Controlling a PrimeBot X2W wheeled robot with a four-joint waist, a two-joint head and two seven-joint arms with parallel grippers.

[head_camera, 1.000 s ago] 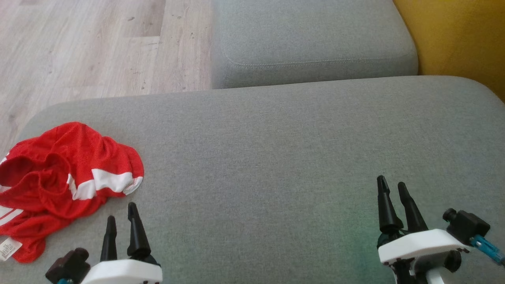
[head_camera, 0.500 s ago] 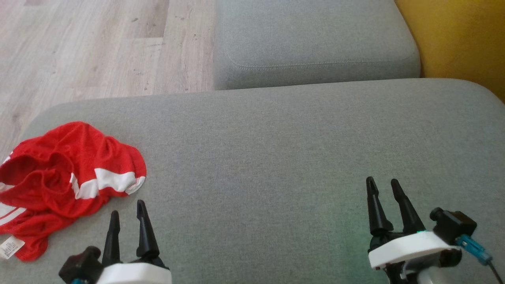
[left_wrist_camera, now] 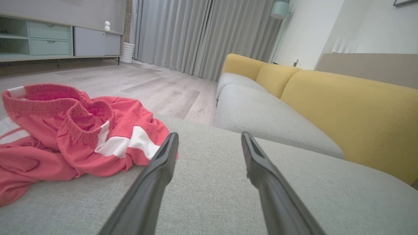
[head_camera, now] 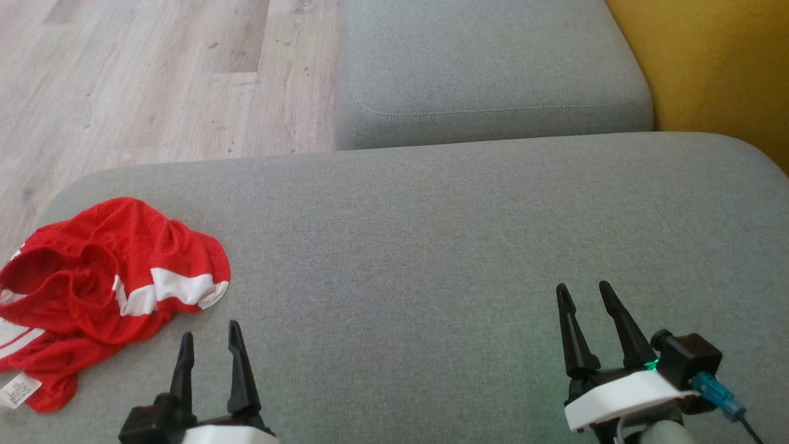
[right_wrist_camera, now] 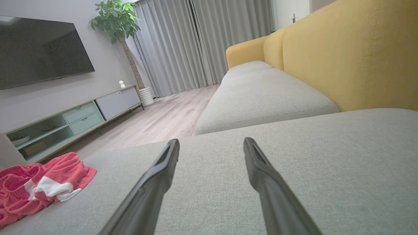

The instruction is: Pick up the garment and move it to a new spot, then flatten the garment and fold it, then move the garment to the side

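Red mesh with white bands, the garment (head_camera: 117, 271) lies crumpled at about 8 o'clock in the head view, on the left end of the grey seat cushion (head_camera: 431, 234) (a white label (head_camera: 18, 390) pokes out at its lower edge). The left gripper (head_camera: 209, 331) rises at 7 o'clock, near the cloth's closest edge but apart from it, fingers spread and holding nothing. The right gripper (head_camera: 582, 287) stands at 4 o'clock, well apart from the garment, equally spread and empty. A second grey cushion (head_camera: 493, 61) sits at 12 o'clock, wooden floor (head_camera: 154, 74) at 10, a yellow backrest (head_camera: 709, 61) at 2. In the left wrist view the garment (left_wrist_camera: 81, 130) lies at 9 o'clock, its elastic waistband bunched upward, just beside the left finger's tip. In the right wrist view it lies at 8 o'clock, while the parted fingers point over bare cushion.
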